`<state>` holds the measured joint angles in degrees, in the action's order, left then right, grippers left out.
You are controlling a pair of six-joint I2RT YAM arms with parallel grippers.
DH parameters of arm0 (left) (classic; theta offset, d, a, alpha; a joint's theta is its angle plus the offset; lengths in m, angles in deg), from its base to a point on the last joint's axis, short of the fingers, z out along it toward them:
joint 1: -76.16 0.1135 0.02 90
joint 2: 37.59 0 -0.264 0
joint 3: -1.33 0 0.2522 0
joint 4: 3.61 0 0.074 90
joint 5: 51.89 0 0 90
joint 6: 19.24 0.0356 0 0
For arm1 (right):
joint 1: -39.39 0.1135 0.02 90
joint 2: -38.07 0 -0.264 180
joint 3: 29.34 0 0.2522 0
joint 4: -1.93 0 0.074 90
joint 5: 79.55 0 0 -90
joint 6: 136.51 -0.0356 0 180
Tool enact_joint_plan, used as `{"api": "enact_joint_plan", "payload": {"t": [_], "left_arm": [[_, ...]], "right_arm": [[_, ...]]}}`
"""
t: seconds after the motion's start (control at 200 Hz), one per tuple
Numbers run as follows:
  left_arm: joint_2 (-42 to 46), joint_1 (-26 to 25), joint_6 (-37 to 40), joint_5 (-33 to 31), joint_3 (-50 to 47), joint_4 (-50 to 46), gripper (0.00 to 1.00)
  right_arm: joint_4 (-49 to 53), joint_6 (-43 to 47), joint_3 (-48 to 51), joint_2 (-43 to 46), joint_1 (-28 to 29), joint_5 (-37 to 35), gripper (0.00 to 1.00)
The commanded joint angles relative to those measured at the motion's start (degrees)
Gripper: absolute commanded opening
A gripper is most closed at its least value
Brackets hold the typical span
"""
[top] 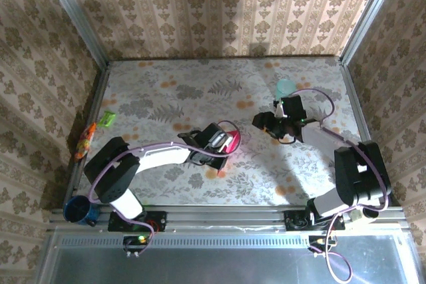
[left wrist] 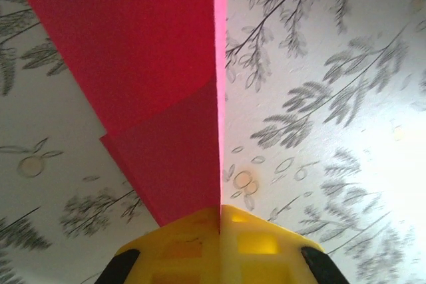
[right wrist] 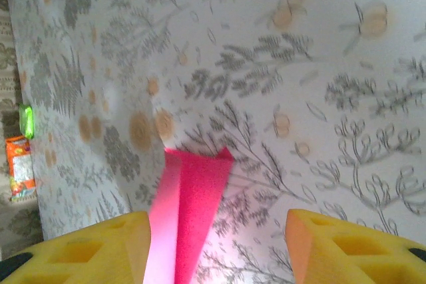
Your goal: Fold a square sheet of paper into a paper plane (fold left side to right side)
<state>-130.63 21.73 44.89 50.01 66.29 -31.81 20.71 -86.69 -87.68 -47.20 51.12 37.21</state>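
Magenta-red paper, folded narrow: the paper plane [left wrist: 153, 64] lies near the middle of the table [top: 166, 91], a little toward its near edge. The left gripper [left wrist: 219, 219] pinches one end, its yellow jaws pressed together on the upright crease. The plane's long axis runs straight out from those jaws, toward the table's far edge. The right gripper [right wrist: 216, 221] sits just beside it with jaws well apart, and the plane's blunt far end shows between them.

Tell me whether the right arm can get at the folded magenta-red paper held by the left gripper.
Probably yes. The right gripper stands open facing the folded magenta-red paper, with nothing seen between them. The left gripper is shut on one end, leaving the rest exposed.
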Motion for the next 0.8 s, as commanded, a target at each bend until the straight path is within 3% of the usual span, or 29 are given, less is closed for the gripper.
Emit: {"api": "enact_joint_plan", "payload": {"t": [0.0,0.415,0.795], "left_arm": [[0.1,2.5,-5.2,11.7,-2.4,9.2,0.0],[-5.4,10.0,-21.7,27.4,-10.1,34.7,0.0],[-12.3,12.1,-27.6,32.5,-10.7,46.8,0.0]], "right_arm": [[-3.7,1.2,3.5,1.9,0.0,3.4,0.58],[-8.3,1.0,8.8,3.6,2.0,4.7,0.59],[-11.8,-0.1,9.2,1.7,4.5,5.1,0.59]]}}
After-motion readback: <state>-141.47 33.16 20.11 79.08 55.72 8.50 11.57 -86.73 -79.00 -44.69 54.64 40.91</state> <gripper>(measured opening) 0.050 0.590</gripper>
